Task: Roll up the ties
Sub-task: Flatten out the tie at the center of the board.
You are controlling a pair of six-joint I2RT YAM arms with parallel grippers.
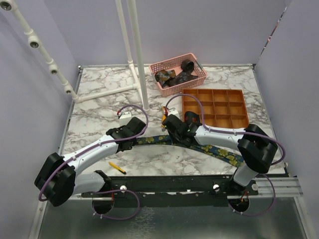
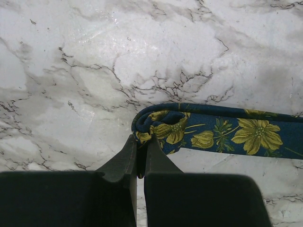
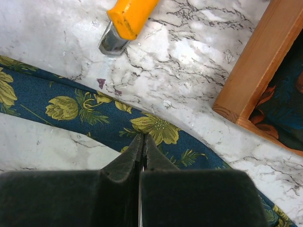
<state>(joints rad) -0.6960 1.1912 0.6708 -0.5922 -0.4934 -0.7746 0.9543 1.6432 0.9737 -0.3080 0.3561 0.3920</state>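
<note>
A navy tie [image 1: 219, 151] printed with yellow-green flowers lies in a long curve across the marble table, between the two arms. Its left end is folded over into a small curl [image 2: 158, 124], and my left gripper [image 2: 141, 141] [image 1: 139, 137] is shut on that curl with fabric pinched between the fingers. My right gripper [image 3: 143, 137] [image 1: 169, 135] is shut further along the tie [image 3: 71, 101]. Its tips rest on the tie's near edge, and no fabric shows between them. Several more dark ties lie in the pink basket [image 1: 172, 60].
A wooden compartment tray [image 1: 215, 107] stands at the back right, its corner [image 3: 255, 66] close to my right gripper. An orange-yellow utility knife [image 3: 128, 19] lies just beyond the tie. A small yellow tool [image 1: 117, 168] sits near the front edge. White pipe posts [image 1: 137, 50] rise at the back.
</note>
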